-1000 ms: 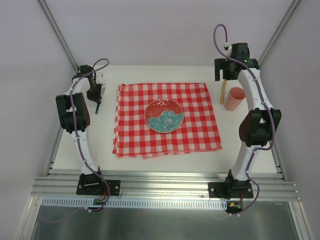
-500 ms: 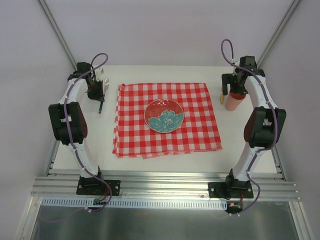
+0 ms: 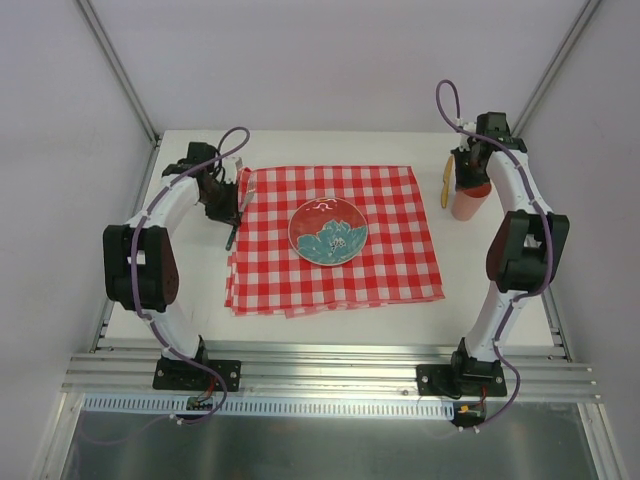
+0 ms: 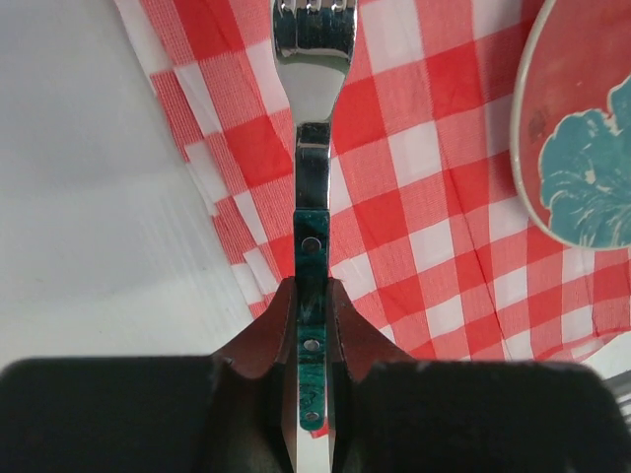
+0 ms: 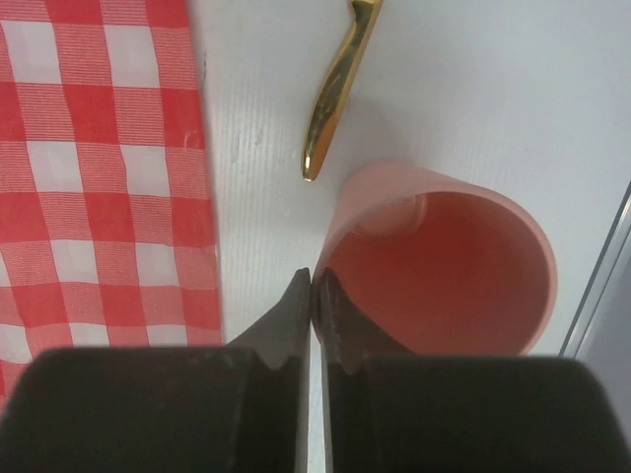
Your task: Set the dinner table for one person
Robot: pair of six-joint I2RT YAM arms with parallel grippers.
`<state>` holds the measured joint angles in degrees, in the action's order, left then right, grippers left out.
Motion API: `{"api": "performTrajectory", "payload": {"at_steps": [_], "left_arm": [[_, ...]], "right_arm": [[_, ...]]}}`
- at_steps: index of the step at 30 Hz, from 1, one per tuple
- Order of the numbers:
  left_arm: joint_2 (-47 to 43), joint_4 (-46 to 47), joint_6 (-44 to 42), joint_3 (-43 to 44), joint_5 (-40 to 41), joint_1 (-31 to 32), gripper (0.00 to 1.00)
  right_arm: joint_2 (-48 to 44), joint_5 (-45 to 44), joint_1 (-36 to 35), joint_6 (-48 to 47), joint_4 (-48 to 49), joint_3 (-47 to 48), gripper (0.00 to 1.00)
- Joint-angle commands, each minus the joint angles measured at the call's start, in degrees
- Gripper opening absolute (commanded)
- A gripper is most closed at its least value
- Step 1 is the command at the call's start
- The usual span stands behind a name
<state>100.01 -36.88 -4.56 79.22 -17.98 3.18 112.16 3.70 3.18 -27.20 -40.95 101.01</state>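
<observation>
Top view, read from left to right. The counter (image 3: 200,290), a plain white tabletop edged by grey rails (image 3: 330,372), carried every item shown and ran well past the cloth on both sides.

(a) The left arm reached in from the counter's left margin. The left claw (image 4: 314,296) was pinching a fork (image 4: 314,118) by its green riveted handle, one finger on each narrow edge. The steel neck and tines projected straight ahead of the fingers. The fork sat above the left edge of the red-and-white checked cloth (image 3: 330,270), where the fabric lay in folded layers. Whether the fork touched the cloth could not be told.

(b) The cloth lay spread at the centre of the counter, with bare white surface on its left and right. A round plate (image 3: 328,231), red with a teal floral motif, rested on the cloth near its middle, well apart from the fork. In the left wrist view only the plate's left rim showed, at the right margin.

(c) A gold utensil (image 5: 335,89) lay on the bare counter between the cloth's right edge and the cup. It was close to the cup but not touching it. Its whole length could be made out in the top view.

(d) A pink cup (image 5: 444,266) stood upright on the counter near the far right corner, its mouth open to the camera. The right claw (image 5: 314,286) was closed on the cup's rim on the side facing the cloth, with one finger outside the wall and the other just inside.
</observation>
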Motion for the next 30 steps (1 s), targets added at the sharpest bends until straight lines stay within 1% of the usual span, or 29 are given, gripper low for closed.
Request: {"api": "performTrajectory", "payload": {"at_steps": [1, 8, 9, 15, 20, 23, 26, 30], "left_arm": [[-4.1, -1.2, 2.2, -2.9, -2.6, -0.5, 0.00], [-6.8, -1.2, 4.4, -9.1, -4.7, 1.8, 0.00], [-7.1, -1.2, 6.9, -9.8, -4.9, 2.7, 0.00], [-6.8, 0.0, 12.1, -12.1, -4.3, 5.1, 0.00], [-3.9, 2.9, 15.4, -14.4, -3.3, 5.7, 0.00], [-0.6, 4.3, 15.3, -15.0, -2.6, 5.7, 0.00], [2.9, 5.5, 14.4, -13.4, -4.9, 5.7, 0.00], [5.2, 5.3, 14.4, -11.3, -4.0, 6.2, 0.00]], "right_arm": [[0.1, 0.7, -0.9, -1.4, -0.1, 2.2, 0.01], [-1.2, 0.2, -1.7, -2.2, 0.1, 1.9, 0.01], [-1.8, -0.2, -1.9, -2.2, -0.1, 2.3, 0.01], [-3.1, 0.4, -3.1, -1.3, -1.1, 4.9, 0.01], [-3.2, 1.0, -6.4, -0.6, -2.0, 7.7, 0.01], [-2.9, 1.0, -7.8, -0.2, -2.5, 9.9, 0.01], [-2.2, 1.6, -9.1, 0.5, -2.9, 11.8, 0.01], [-0.1, 2.4, -10.8, 0.9, -3.3, 15.0, 0.01]]}}
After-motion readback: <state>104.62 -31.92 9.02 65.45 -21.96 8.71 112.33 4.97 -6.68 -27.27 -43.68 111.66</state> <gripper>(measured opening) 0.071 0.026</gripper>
